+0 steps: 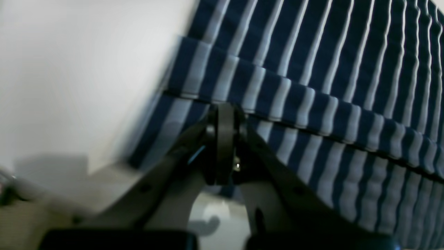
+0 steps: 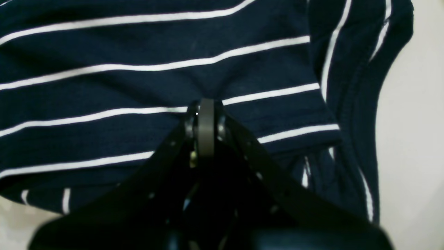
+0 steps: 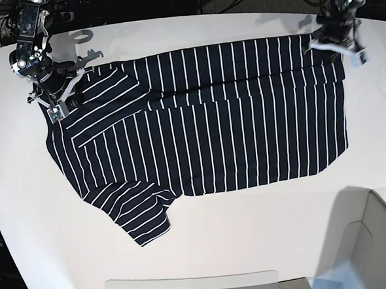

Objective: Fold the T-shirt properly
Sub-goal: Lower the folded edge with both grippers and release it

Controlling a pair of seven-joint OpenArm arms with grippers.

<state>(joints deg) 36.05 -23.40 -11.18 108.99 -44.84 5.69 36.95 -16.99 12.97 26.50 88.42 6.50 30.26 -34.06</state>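
Observation:
The T-shirt (image 3: 206,137), dark navy with thin white stripes, lies spread across the white table (image 3: 251,232), its far edge folded over towards the middle. One sleeve (image 3: 138,213) sticks out at the front left. My left gripper (image 3: 324,45) is at the shirt's far right corner. In the left wrist view the left gripper (image 1: 225,109) is shut, with its tips pinching the folded hem (image 1: 305,114). My right gripper (image 3: 60,100) is at the far left shoulder. In the right wrist view the right gripper (image 2: 206,106) is shut on the cloth (image 2: 104,90), which puckers around the tips.
Dark cables (image 3: 171,2) run behind the table's far edge. A pale box (image 3: 376,238) stands at the front right corner, and a flat pale tray edge (image 3: 188,285) lies along the front.

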